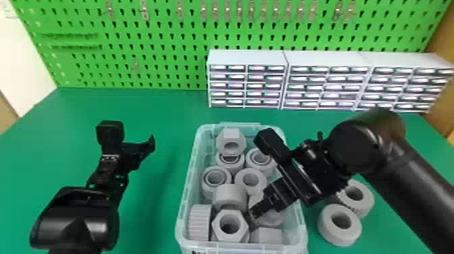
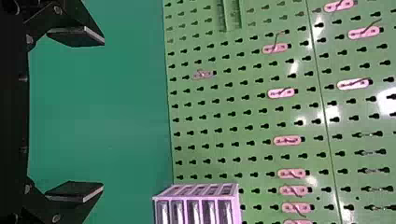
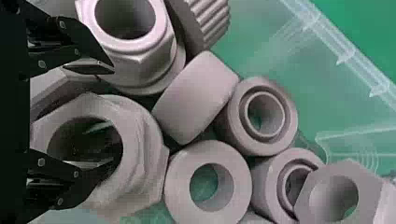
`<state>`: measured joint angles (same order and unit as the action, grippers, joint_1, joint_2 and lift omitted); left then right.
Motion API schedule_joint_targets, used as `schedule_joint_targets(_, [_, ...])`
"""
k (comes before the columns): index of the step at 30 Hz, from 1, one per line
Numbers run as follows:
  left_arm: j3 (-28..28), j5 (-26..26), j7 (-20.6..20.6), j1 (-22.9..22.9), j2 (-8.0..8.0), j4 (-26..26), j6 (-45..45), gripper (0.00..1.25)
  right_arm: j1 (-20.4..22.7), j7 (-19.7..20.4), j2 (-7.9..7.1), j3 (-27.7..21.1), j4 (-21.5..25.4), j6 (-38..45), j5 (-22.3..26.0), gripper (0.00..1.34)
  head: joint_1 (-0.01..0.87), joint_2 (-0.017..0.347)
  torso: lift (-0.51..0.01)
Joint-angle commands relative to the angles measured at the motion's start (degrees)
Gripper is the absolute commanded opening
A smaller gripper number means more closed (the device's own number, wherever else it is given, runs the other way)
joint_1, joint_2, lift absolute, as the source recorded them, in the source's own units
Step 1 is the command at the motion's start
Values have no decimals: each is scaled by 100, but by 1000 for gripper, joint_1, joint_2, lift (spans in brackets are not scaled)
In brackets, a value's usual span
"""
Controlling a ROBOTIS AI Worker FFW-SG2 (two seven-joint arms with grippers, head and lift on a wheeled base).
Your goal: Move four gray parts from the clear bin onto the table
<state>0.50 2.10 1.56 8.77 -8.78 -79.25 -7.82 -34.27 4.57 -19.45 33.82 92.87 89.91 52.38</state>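
In the head view my right gripper (image 1: 255,213) reaches down into the clear bin (image 1: 182,216), at a gray hex part (image 1: 270,219) on the bin's right side. The right wrist view shows my right gripper (image 3: 114,113) open across the wall of that hex part (image 3: 144,154), one finger in its hole and the other outside it. Other gray parts (image 1: 250,179) lie around it in the bin. Two gray rings, one nearer (image 1: 326,224) and one behind it (image 1: 366,199), rest on the table. My left gripper (image 1: 151,143) is parked left of the bin; in the left wrist view this gripper (image 2: 102,114) stands open and holds nothing.
White drawer cabinets (image 1: 246,57) stand at the back right of the green table (image 1: 162,111). Behind them rises a green pegboard (image 1: 152,60) with small hooks. My right forearm passes over the table beside the two gray rings.
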Motion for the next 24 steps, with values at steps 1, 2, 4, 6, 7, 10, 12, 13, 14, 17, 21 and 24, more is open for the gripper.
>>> schedule_joint_targets(1, [-32,18,20,37,8,23,0,1068,70,0,37,-69,-120,17,-123,756,693,72,-52])
schedule_joint_targets(2, [-41,27,20,37,-1,23,0,1066,79,0,37,-60,-128,17,-132,756,693,72,-52])
schedule_joint_targets(4, [-50,27,20,37,-1,23,0,1066,79,0,46,-42,-137,17,-149,756,693,72,-52])
schedule_joint_targets(6, [-50,27,20,29,8,23,0,1068,79,0,55,-33,-137,17,-149,756,693,72,-52])
schedule_joint_targets(7, [-50,27,29,37,8,23,0,1068,79,0,55,-25,-137,17,-149,756,693,72,-52])
schedule_joint_targets(10, [-67,36,29,37,-1,32,0,1068,70,0,64,-25,-146,17,-149,755,693,72,-52])
schedule_joint_targets(12, [-67,36,29,29,-1,32,0,1068,70,0,55,-16,-146,17,-149,750,693,72,-52])
schedule_joint_targets(13, [-67,36,29,29,-1,32,0,1066,61,0,55,-7,-146,17,-141,741,693,72,-52])
schedule_joint_targets(14, [-67,36,29,20,8,32,0,1068,61,0,55,2,-155,17,-141,723,693,72,-52])
schedule_joint_targets(17, [-59,45,29,20,-1,32,0,1068,43,0,55,11,-155,17,-141,632,693,72,-52])
schedule_joint_targets(21, [-67,45,29,20,-1,41,0,1068,-1,0,55,46,-155,17,-167,456,693,72,-52])
schedule_joint_targets(24, [-67,45,29,11,-1,41,0,1068,-27,0,55,72,-155,17,-185,333,693,72,-52])
